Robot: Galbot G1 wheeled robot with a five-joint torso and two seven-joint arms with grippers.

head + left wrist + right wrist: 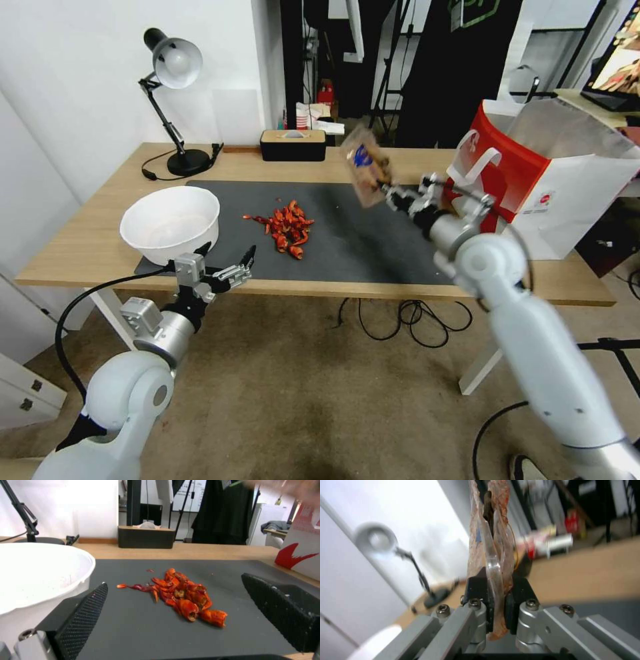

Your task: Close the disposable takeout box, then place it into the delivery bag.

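Head view shows the disposable takeout box already folded shut and lifted clear of the desk, held in the air above the far right part of the dark mat, so by my reading the closing is done and the carry to the delivery bag is the step in hand. The box stands on edge, its long axis running from the grip at about 5 o'clock up to its free end at about 11 o'clock, the broad face with a blue mark turned toward the camera. The right gripper has its jaws clamped on the lower edge of the box; in the right wrist view the two clear halves are pressed together between the black pads, with brownish food showing through. The bag stands upright at 3 o'clock from the box, just beside the gripper, mouth open and foil lining showing. The next move probably calls for raising the box over the near rim and turning its long axis downward so it slips in without catching a white handle. The left gripper hovers at the desk's near edge, jaws wide apart, beside the white bowl, with red shells at 2 o'clock from it
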